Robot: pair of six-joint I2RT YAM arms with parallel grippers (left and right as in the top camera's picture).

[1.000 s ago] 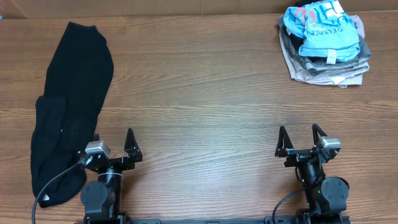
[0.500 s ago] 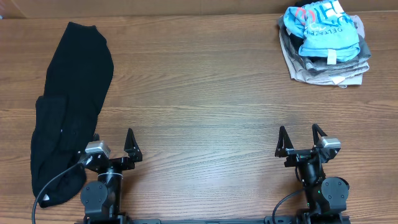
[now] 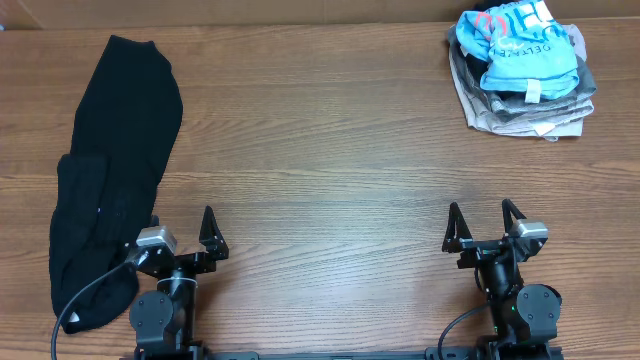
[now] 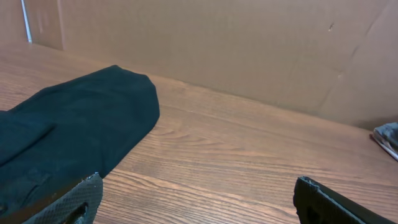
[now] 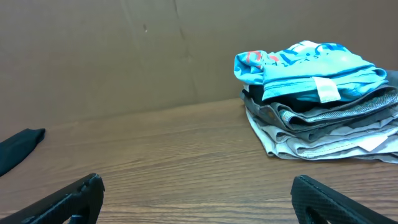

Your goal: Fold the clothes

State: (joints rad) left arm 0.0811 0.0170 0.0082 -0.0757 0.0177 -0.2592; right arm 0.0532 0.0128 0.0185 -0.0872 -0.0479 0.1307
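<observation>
Brown wood-grain tabletop (image 3: 330, 150) carries everything. At its near edge sit the two arms, the left arm (image 3: 160, 305) and the right arm (image 3: 515, 295), well apart from each other. Both the left jaws and the right jaws are spread wide with nothing between them, and the right jaws have bare wood and then a folded pile ahead.

Just beside the left jaws lie the clothes (image 3: 110, 170), one long black garment crumpled along the tabletop's left side, running from the near edge away to the far left corner. From overhead the outer left finger overlaps its edge, though whether it touches cannot be told. A small white mark (image 3: 100, 210) shows on the fabric.

At the far right, well away from the garment, rests a folded pile: a light-blue printed shirt (image 3: 520, 50) on top of grey and beige garments (image 3: 520, 110). Beyond the tabletop rises a brown cardboard wall (image 4: 249, 56).
</observation>
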